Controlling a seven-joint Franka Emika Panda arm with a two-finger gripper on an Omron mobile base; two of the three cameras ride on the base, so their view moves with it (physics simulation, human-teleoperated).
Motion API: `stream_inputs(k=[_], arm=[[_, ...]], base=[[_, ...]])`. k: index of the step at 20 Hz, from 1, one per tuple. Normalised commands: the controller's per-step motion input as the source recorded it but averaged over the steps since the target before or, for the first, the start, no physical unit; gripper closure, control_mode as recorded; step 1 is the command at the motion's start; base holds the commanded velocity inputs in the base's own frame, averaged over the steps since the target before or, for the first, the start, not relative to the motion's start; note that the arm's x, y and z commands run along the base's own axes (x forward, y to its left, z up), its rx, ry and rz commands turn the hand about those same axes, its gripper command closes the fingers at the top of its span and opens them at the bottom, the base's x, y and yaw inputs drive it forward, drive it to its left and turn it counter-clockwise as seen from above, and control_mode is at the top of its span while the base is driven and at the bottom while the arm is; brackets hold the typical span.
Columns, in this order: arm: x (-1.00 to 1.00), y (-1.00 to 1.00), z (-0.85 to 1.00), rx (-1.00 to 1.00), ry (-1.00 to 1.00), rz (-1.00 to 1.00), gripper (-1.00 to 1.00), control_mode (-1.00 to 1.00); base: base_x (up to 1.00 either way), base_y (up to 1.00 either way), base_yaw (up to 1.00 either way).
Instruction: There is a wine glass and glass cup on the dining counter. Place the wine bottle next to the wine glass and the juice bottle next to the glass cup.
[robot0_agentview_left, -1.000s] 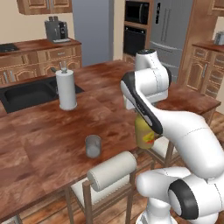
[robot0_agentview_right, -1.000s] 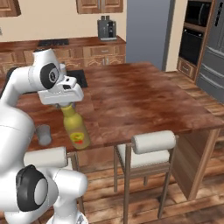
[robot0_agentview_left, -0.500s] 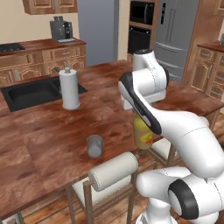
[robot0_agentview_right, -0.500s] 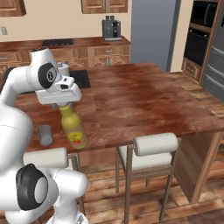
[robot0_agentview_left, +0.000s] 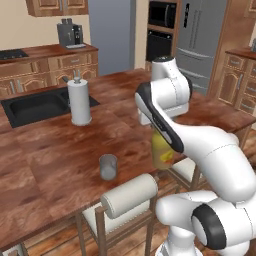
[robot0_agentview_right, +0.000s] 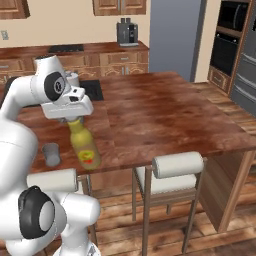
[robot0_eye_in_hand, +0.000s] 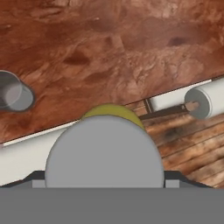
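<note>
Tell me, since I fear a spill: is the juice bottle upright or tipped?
Upright. The juice bottle is held up off the dining counter near its front edge, cap straight up under the hand.

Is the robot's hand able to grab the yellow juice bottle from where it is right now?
Yes. The gripper already holds the juice bottle by its cap, between its jaws. The glass cup stands apart to the side, out of the way.

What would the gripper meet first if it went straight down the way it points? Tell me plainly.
The juice bottle: the gripper sits around its cap, pointing down its length. The fingers already hold it. The dining counter lies under the bottle.
</note>
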Motion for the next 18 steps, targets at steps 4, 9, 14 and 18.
stream_inputs(k=[4, 9, 14, 18], arm=[[0.35, 0.06, 0.11, 0.13, 0.00, 0.07, 1.00, -1.00], [0.42, 0.11, 0.02, 0.16, 0.00, 0.08, 1.00, -1.00], [0.50, 0.35, -0.02, -0.03, 0.01, 0.03, 1.00, -1.00], [0.39, 0.24, -0.04, -0.04, 0.00, 0.04, 1.00, -1.00]], base=[[0.00, 0.00, 0.00], [0.00, 0.00, 0.00], [0.00, 0.00, 0.00], [0.00, 0.00, 0.00]])
